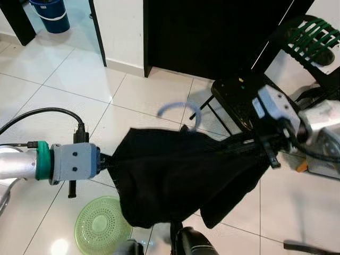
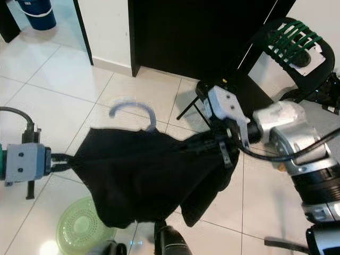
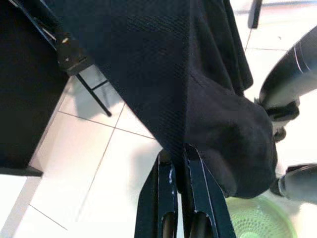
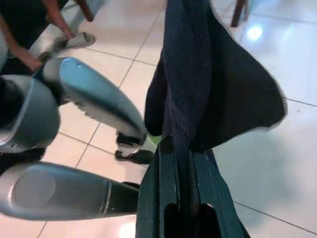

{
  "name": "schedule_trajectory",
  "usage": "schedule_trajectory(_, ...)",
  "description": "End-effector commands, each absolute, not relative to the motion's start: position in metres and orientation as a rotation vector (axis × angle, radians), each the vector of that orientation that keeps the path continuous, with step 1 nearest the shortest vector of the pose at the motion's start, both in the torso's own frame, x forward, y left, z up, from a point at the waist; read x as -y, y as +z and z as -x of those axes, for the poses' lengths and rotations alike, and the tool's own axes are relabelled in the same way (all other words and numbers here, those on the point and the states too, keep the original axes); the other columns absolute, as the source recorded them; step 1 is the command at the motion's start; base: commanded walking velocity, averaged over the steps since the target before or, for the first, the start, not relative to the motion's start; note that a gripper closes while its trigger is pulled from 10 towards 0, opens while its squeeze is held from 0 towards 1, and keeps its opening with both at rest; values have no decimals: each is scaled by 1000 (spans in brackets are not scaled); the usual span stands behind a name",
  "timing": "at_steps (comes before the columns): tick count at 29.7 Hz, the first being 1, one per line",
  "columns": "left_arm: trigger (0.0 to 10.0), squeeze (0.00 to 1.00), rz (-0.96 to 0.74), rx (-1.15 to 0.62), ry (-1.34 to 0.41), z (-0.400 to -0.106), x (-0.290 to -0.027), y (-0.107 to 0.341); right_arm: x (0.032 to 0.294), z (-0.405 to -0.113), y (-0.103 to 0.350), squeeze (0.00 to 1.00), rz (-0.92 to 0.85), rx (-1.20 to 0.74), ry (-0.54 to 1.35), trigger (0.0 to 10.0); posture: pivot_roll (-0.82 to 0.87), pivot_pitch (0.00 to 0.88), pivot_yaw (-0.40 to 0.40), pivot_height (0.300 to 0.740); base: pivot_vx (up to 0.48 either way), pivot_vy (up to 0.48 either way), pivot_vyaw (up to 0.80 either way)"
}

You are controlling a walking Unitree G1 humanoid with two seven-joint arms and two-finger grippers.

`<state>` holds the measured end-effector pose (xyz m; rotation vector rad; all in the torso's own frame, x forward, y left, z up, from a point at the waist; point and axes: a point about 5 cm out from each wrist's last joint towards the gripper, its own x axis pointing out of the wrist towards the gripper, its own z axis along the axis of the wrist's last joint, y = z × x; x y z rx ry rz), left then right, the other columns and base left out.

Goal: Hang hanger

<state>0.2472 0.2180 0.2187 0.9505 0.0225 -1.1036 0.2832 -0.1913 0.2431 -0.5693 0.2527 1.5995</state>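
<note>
White glossy floor tiles (image 1: 69,79) run up to a black cabinet (image 1: 212,32), with a green colander (image 1: 101,226) on the floor below the left arm and a black chair (image 2: 297,37) with green straps to the right. Both arms reach inward at about one height, the left gripper (image 1: 106,161) clenched on one edge of a black garment (image 1: 180,175) and the right gripper (image 2: 212,144) clamped on the opposite edge, so the cloth hangs stretched between them. Above its top edge curls the pale blue hook of the hanger (image 1: 183,110), blurred, with a blue bucket (image 1: 50,13) standing well apart beyond a doorway.

I stood in a home, on glossy white floor tiles (image 1: 64,79). A blue bucket (image 1: 51,13), a dark cabinet (image 1: 212,32) and a folding chair (image 2: 297,42) were nearby.
</note>
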Motion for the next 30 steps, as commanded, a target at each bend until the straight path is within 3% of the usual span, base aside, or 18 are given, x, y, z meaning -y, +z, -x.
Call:
schedule_trajectory(1,10000,0,-978,-190,-977,-253,-257,215,216,-278,246,0,618,-362,1560,10000,-34,125,9,740,0,0,0)
schedule_trajectory(11,10000,0,-1036,-237,-958,-253,-273,214,214,-270,255,0,483,-353,1619,10000,-35,128,14,740,0,0,0)
schedule_trajectory(20,10000,0,-1106,-247,-903,-264,-290,225,215,-259,246,0,540,-428,1672,10000,-38,127,16,740,0,0,0)
schedule_trajectory(24,10000,0,-968,-114,-927,-278,-276,256,196,-256,230,0,758,-413,1742,10000,-31,126,21,740,0,0,0)
schedule_trajectory(30,10000,0,-910,34,-1050,-293,-240,271,159,-263,232,0,737,-266,1796,10000,-24,120,24,740,0,0,0)
